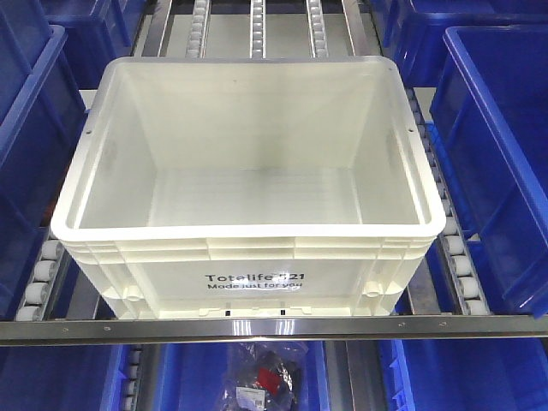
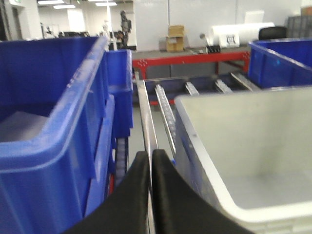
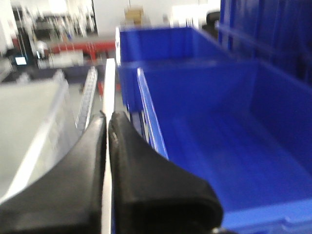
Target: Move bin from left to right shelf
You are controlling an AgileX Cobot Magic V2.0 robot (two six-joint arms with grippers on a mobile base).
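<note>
White bin (image 1: 248, 229) sits on the roller counter (image 1: 38, 287), blue bins (image 1: 501, 128) close either side of it. My left claw (image 2: 150, 155) and right claw (image 3: 107, 117) are both pinched closed, empty, flanking the bin. Risk: tight gaps, so a claw snags a blue bin; uneven grip tilts the bin.

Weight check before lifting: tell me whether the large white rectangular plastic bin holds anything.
No, the white plastic bin shows only a bare floor.

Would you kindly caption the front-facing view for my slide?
Empty white bin on roller rails, flanked by blue bins.
</note>
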